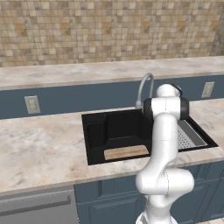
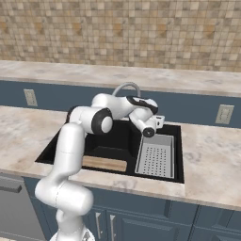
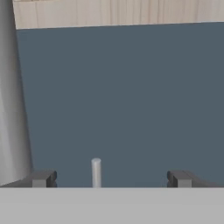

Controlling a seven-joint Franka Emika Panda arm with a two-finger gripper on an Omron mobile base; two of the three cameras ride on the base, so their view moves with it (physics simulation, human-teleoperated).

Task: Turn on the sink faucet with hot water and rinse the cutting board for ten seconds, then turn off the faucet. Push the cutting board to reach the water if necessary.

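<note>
The jaws (image 3: pixel 107 178) are standing wide apart, gripping nothing, with a thin silver handle (image 3: pixel 96 173) poking up between the two dark tips — I'd guess that is the faucet's lever, and the hand is lining up on it to start the hot flow. Just to one side, the sink faucet (image 1: pixel 146 87) is rising as a tall grey column at the edge of the hand view, and behind it the blue-grey backsplash (image 3: pixel 127 96) is filling most of the background. From the right base view, the hand (image 2: pixel 149 123) is hovering at the back of the sink (image 2: pixel 179 176), just beside the spout's base. No stream is running, so the rinse looks not yet begun. The cutting board (image 1: pixel 127 152) is lying flat on the basin floor near the front wall, well apart from the spout — it may need a push. The grey tray (image 2: pixel 155 157) is sitting beside it, and the marble surface (image 1: pixel 39 148) is spreading around the basin.
</note>
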